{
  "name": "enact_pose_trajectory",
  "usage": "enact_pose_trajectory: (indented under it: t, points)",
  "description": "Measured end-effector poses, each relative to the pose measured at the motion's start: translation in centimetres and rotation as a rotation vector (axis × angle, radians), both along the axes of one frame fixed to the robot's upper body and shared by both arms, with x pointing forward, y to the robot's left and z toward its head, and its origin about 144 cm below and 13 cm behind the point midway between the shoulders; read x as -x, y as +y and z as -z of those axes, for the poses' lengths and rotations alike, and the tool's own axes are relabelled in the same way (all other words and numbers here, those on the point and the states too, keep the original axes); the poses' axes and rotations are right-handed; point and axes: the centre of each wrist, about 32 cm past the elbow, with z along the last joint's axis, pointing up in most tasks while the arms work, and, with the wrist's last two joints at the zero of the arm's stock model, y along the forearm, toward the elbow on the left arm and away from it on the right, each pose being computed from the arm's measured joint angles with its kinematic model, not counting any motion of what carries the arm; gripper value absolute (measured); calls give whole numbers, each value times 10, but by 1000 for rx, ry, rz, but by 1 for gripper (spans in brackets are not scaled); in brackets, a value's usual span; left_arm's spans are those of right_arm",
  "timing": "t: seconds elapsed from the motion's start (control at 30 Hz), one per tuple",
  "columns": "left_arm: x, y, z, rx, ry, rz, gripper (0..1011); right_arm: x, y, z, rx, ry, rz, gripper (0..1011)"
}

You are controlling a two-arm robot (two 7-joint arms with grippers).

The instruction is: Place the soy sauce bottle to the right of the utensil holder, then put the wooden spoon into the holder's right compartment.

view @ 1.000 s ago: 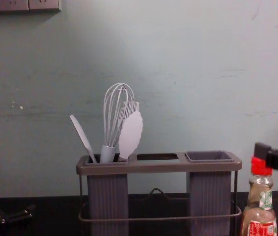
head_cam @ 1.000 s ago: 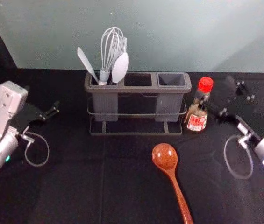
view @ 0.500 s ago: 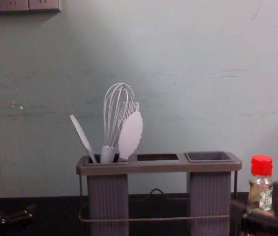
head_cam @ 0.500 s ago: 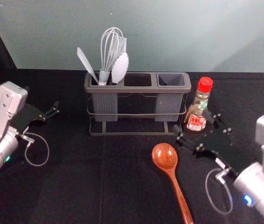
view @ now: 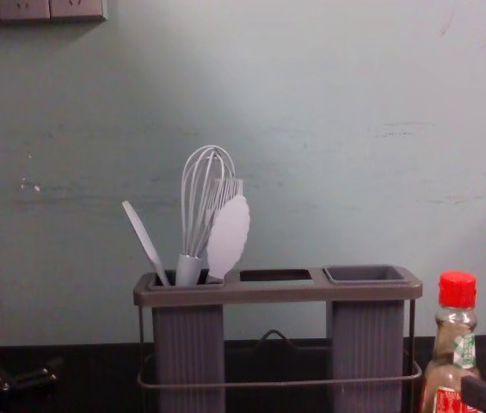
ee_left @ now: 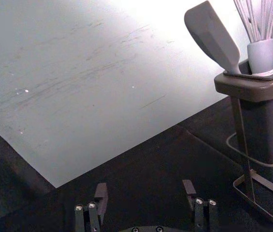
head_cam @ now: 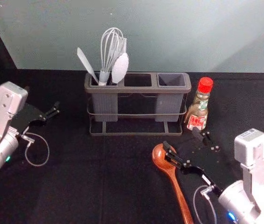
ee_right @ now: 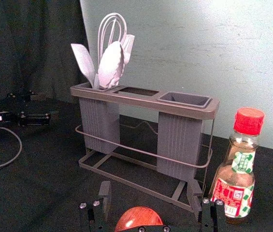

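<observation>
In the head view my right gripper (head_cam: 182, 140) is open, one finger over the bowl of the wooden spoon (head_cam: 163, 157), the other just in front of the soy sauce bottle (head_cam: 198, 112). The bottle stands upright at the right end of the grey utensil holder (head_cam: 104, 105). The holder's right compartment (head_cam: 171, 80) is empty; white utensils stand in the left one. The right wrist view has the right gripper (ee_right: 149, 191) with nothing between its fingertips, the spoon bowl (ee_right: 138, 218) low between the fingers and the bottle (ee_right: 235, 186) off to the side.
My left gripper (head_cam: 42, 99) is parked at the left of the table; the left wrist view has that gripper (ee_left: 145, 189) open. A whisk (view: 211, 194) and a white spoon-like utensil (view: 229, 234) rise above the holder. The wall (head_cam: 169, 37) stands behind it.
My right gripper has come away from the bottle toward the table's front and left, over to the spoon. The bottle stands free of it. The left arm has stayed still.
</observation>
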Motion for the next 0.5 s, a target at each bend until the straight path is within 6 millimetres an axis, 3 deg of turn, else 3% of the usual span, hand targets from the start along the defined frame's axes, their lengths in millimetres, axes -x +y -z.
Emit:
enact_pose_trajectory:
  t: [0.5]
  points:
    - [0,0,0,0,0,0,1011,0,0,1,0,0,0,1002]
